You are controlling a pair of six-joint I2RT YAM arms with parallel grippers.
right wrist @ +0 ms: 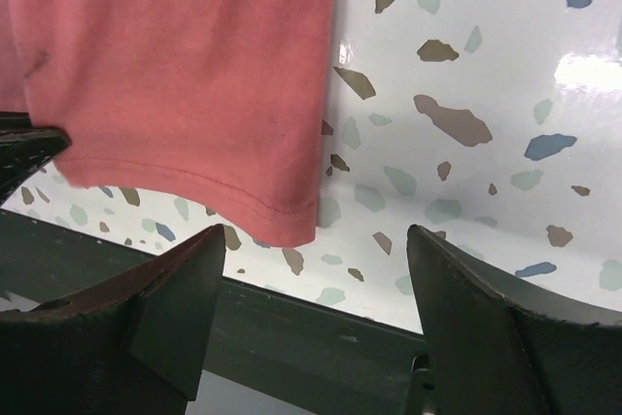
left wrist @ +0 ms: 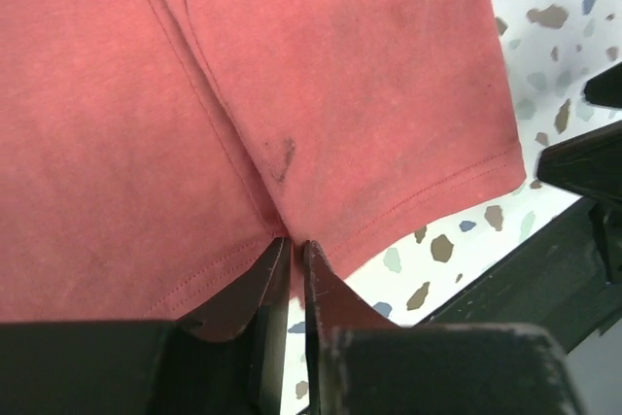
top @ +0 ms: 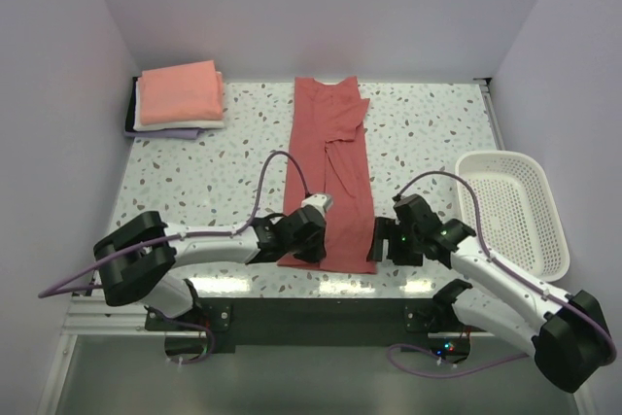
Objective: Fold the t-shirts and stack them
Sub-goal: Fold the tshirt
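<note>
A dusty-red t-shirt (top: 330, 167) lies folded into a long narrow strip down the middle of the table, neck at the far end. My left gripper (top: 303, 240) is shut on its near hem, pinching the cloth (left wrist: 292, 235) at the middle of the hem. My right gripper (top: 387, 240) is open and empty just right of the shirt's near right corner (right wrist: 292, 225), the corner lying between the fingers' line and the table. A stack of folded tees, salmon-pink (top: 180, 89) on top of white and lavender, sits at the far left.
A white plastic lattice basket (top: 515, 211) stands at the right edge. The table's dark near rail (right wrist: 292, 328) runs just below both grippers. Walls close in the left, far and right sides.
</note>
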